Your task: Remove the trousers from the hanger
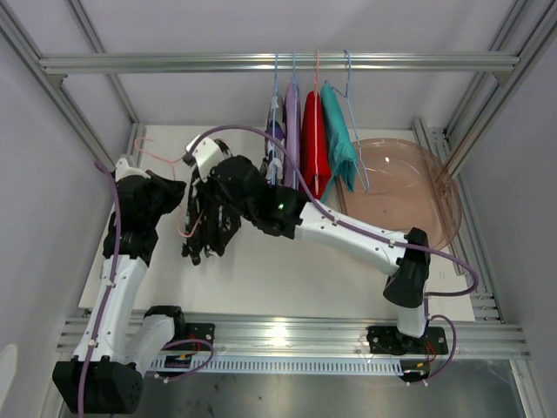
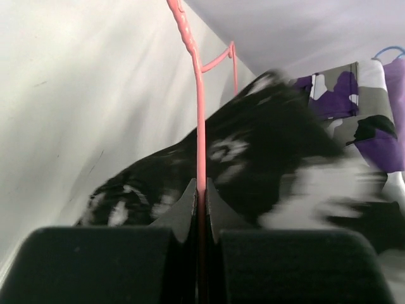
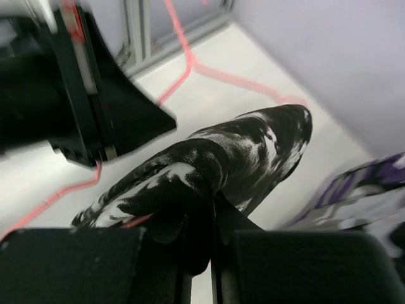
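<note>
Status: first of five pairs in work, none finished.

Left gripper [image 2: 201, 190]: jaws closed on the wire of a thin pink hanger [image 2: 200, 126], which is off the silver overhead rail [image 1: 278, 63] and held over the left half of the white desk [image 1: 287, 279], towards its far-left corner.

Right gripper [image 3: 205, 202]: jaws pinched shut on a fold of the black cloth trousers with white speckles [image 3: 253, 152]. The cloth bunches at the jaws and trails away from them, close beside the left gripper. The left wrist view shows this pair lying right behind the hanger wire, blurred. Cannot tell whether it is draped over the bar or already free of it, so I count this pair as not done.

On the rail, above the middle of the far edge, each on its own hanger and side by side:
- purple-and-white patterned trousers [image 1: 275, 131]
- plain lilac trousers [image 1: 292, 131]
- plain red trousers [image 1: 315, 144]
- plain teal trousers [image 1: 341, 139]

None of these four is touched.

Clear pink plastic basin [image 1: 409, 200] at the far-right corner: no cloth seen in it.

Judgement: roughly the opening fifth of the job. Left to do: pull the speckled pair clear and put it down, then four more hangers
</note>
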